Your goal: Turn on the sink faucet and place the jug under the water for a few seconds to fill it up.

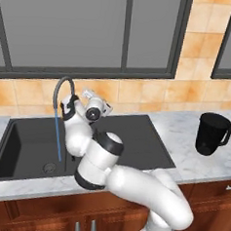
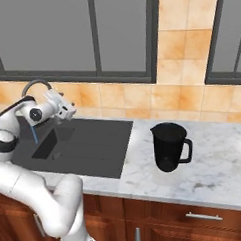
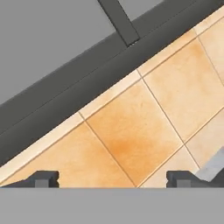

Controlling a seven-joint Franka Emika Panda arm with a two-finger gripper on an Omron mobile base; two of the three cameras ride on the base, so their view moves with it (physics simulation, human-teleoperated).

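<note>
Claw [image 3: 112, 178] agape; water [image 1: 58, 138] under faucet [image 1: 59, 90]

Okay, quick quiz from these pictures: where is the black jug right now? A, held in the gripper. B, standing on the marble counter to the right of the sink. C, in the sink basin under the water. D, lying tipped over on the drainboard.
B: the jug stands upright on the counter, right of the sink.

The sink [image 1: 135, 138] is set in the worktop [image 1: 192, 162], with the sink faucet [image 1: 61, 87] behind it, water [image 1: 58, 135] falling into the basin. The jug [image 1: 212, 134] stands on the worktop well right of the sink.
</note>
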